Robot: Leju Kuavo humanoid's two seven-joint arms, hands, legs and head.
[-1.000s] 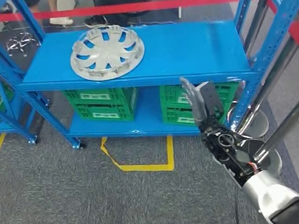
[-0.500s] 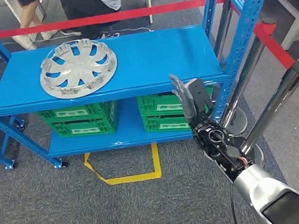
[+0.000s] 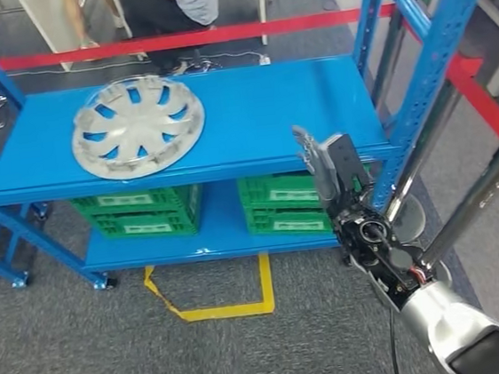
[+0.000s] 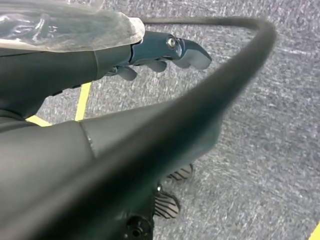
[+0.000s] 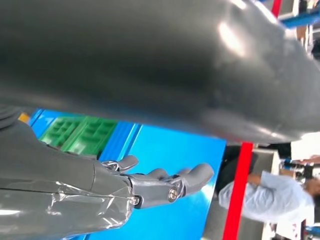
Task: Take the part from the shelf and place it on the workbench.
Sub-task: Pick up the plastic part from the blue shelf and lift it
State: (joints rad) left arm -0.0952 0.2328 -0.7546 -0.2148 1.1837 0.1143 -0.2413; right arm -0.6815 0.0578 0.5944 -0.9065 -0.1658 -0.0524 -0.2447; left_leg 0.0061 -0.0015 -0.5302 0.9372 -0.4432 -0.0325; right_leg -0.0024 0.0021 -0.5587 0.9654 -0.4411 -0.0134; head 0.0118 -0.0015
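The right hand [image 3: 329,168] hangs empty, fingers spread, at the shelf [image 3: 278,103] front edge, far from the hubcap [image 3: 137,126] lying flat at the shelf's other end. Reaching across, it could catch that edge or shove the hubcap back; the left hand [image 4: 166,50] hangs empty over the floor

A silver hubcap [image 3: 137,125] with cut-out slots lies on a bright blue shelf [image 3: 259,106], above green crates [image 3: 282,203]. The floor [image 3: 183,355] is grey carpet marked with yellow tape [image 3: 213,311], and a red barrier tape [image 3: 151,45] runs behind. The right hand [image 3: 326,172] is dark grey on a silver arm [image 3: 450,331].
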